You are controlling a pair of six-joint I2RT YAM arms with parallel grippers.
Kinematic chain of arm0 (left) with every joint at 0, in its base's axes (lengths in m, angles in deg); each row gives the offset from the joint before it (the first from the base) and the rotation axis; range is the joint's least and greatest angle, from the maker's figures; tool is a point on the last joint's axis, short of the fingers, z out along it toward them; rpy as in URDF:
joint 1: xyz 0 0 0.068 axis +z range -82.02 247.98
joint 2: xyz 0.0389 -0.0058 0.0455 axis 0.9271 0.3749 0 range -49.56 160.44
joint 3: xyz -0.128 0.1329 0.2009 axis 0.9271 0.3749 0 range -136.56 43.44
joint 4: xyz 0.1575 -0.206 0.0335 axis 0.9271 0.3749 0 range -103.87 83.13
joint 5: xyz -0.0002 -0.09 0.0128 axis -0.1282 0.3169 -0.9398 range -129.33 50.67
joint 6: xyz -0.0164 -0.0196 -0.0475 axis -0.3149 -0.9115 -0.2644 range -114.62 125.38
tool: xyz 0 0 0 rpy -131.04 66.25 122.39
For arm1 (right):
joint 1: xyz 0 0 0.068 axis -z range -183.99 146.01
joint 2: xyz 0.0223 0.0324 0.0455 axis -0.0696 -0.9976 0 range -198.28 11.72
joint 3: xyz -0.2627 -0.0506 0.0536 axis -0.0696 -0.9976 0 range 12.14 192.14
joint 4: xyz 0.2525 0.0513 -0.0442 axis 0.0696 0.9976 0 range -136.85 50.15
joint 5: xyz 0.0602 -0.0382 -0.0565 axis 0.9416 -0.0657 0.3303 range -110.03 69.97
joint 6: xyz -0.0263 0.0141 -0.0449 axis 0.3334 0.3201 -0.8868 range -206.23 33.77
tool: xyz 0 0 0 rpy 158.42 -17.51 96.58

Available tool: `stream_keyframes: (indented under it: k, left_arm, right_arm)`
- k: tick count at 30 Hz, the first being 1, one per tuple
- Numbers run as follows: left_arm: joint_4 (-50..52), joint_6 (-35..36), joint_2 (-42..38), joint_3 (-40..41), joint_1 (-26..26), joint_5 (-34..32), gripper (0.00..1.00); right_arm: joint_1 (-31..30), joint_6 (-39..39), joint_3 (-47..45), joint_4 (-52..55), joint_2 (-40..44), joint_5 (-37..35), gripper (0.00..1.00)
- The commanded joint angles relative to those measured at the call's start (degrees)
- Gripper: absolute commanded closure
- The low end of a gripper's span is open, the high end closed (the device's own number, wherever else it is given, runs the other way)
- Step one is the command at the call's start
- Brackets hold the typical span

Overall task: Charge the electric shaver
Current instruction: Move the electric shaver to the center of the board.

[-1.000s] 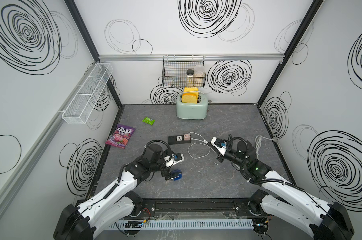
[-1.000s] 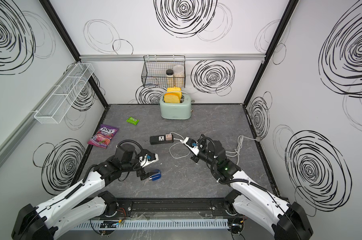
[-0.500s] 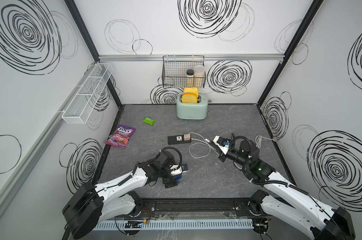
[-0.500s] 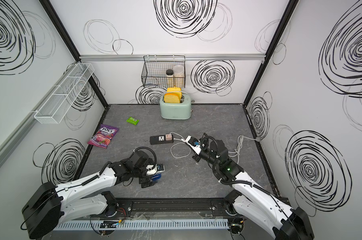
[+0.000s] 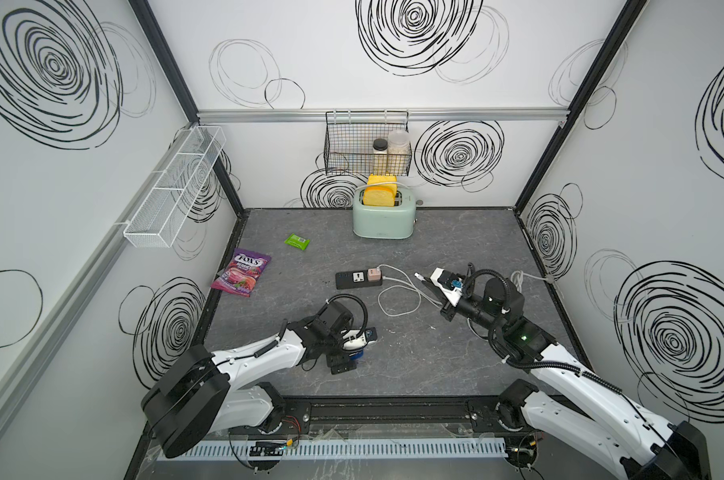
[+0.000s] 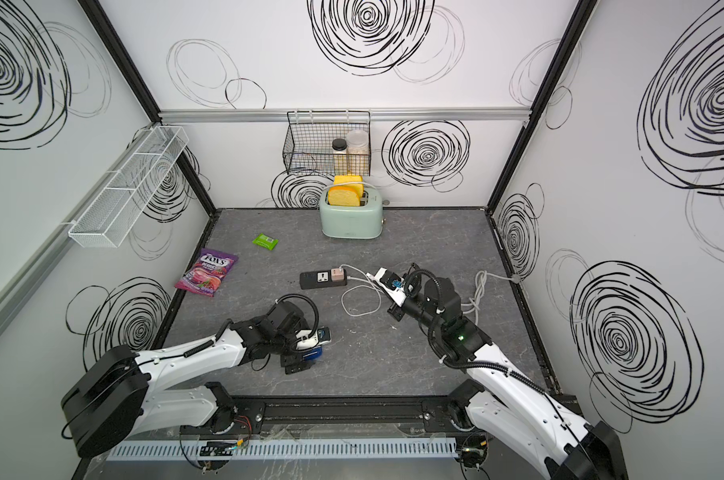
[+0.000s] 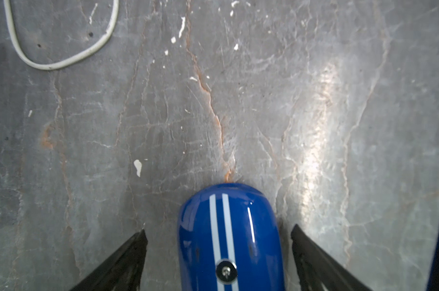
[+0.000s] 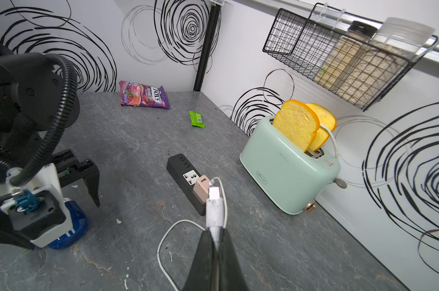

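Observation:
The electric shaver (image 5: 359, 354) (image 6: 312, 353), glossy blue with two white stripes, lies on the grey table near the front. My left gripper (image 5: 357, 350) (image 7: 218, 229) straddles it, open. Its black fingers (image 7: 127, 254) stand on either side of the shaver (image 7: 228, 236) with a gap to each. My right gripper (image 5: 428, 287) (image 8: 214, 233) is shut on the plug end of the white charging cable (image 8: 214, 209). It holds the plug above the table, right of the black power strip (image 5: 354, 279) and its pinkish adapter (image 5: 373, 274). From the plug, the cable (image 5: 397, 300) runs in a loop back to the adapter.
A mint toaster (image 5: 384, 220) with bread stands at the back. A purple candy bag (image 5: 241, 272) and a green packet (image 5: 297, 241) lie at the left. A black wire basket (image 5: 352, 145) hangs on the back wall and a white mesh shelf (image 5: 173, 187) on the left. A bundled white cord (image 5: 518, 278) lies by the right wall.
My left arm swung in and lowered, so its open gripper now sits around the shaver, which has stayed in place. The right gripper, still holding the plug, shifted slightly back.

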Motion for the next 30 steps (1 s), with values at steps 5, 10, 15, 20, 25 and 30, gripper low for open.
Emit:
stream_keyframes:
  k: [5, 10, 15, 20, 25, 30]
  left_arm:
    - [1.9, 1.3, 2.39, -1.45, 0.54, -0.33, 0.12]
    - [3.48, 1.56, 5.56, -3.2, 0.96, 0.42, 0.22]
    - [3.87, 1.05, 7.81, -4.73, 1.35, 1.41, 0.42]
    - [2.83, -0.19, 7.23, -6.31, 1.48, 1.57, 0.52]
    - [0.43, -6.97, 8.25, -10.78, -0.39, 1.86, 0.53]
    - [-1.81, -12.27, 12.64, -14.87, -4.47, 0.9, 0.52]
  right_arm:
    - [1.27, -0.92, 2.29, 1.39, 1.16, 1.43, 1.0]
    - [1.34, -0.86, 2.12, 1.43, 1.51, 2.0, 1.0]
    - [1.45, -0.93, 1.97, 1.5, 2.78, 1.62, 1.0]
    - [1.79, -0.65, 1.11, 0.96, 3.7, 0.3, 1.0]
    - [2.33, -0.22, 1.11, 0.89, 3.61, 0.18, 1.0]
    - [2.36, -0.13, 1.34, 1.15, 4.0, 0.44, 1.0]
